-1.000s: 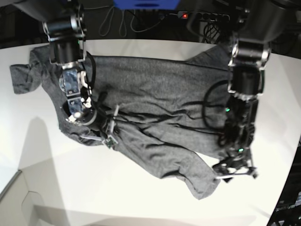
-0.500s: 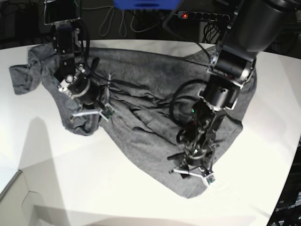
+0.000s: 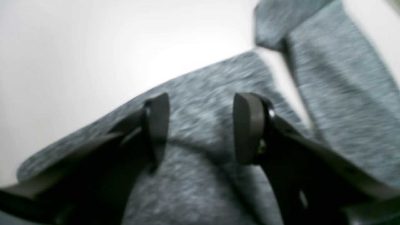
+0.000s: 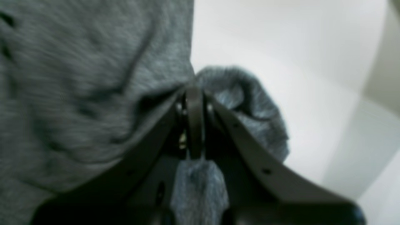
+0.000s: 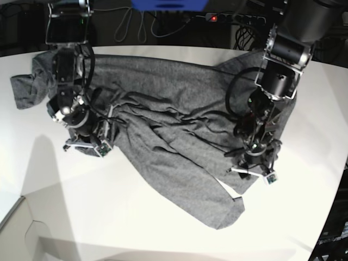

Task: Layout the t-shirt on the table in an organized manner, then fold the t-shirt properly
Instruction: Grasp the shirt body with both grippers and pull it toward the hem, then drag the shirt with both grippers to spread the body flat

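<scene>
still at layout: the dark heather-grey jersey t-shirt point(image 5: 163, 141) lies rumpled on the white table point(image 5: 136, 228) — right gripper point(image 4: 193, 103) pinches a fold, left gripper point(image 3: 200, 128) spread above cloth; folding not begun

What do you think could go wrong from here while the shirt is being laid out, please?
1. The right gripper is shut on a bunched fold of the t-shirt; pulling on it may drag several layers and deepen the creases.
2. The left gripper has open jaws over the fabric, holding nothing; closing here could pinch mid-panel cloth rather than an edge.
3. The table looks smooth, so the whole shirt could slide.
</scene>
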Controlling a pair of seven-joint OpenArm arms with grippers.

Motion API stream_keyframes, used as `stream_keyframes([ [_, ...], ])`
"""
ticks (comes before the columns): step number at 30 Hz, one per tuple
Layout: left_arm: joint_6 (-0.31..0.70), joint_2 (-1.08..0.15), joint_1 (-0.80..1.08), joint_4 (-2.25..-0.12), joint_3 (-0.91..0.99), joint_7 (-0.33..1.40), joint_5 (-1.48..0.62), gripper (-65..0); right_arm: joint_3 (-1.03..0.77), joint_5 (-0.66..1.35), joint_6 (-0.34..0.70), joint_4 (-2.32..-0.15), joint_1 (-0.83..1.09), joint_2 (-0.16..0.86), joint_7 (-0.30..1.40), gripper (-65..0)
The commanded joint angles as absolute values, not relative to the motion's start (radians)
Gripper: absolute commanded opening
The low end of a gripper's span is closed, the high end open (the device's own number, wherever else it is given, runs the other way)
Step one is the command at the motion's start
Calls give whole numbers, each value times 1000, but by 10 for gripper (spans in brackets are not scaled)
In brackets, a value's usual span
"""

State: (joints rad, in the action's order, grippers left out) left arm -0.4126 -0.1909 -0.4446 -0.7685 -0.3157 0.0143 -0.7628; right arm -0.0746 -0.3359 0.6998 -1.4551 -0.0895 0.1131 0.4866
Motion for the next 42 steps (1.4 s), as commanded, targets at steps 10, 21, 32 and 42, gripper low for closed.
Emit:
stream_keyframes([
  [10, -406, -197, -483, -559, -317, -148, -753, -328, -74, -323, 698, -1537, -102, 79, 463, -650],
  [21, -406, -263, -487, -521, -312, -179, -759, -328, 18, -323, 698, -1333, -213, 51, 461, -650],
  [32, -406, -223, -498, -588, -312, -174, -754, -328, 12, -323, 576, -857, -507, 160, 341, -650],
  [42, -406, -222, -535, -599, -312, -176, -759, -328, 18, -325, 294, -456, -783, 185, -81, -650],
])
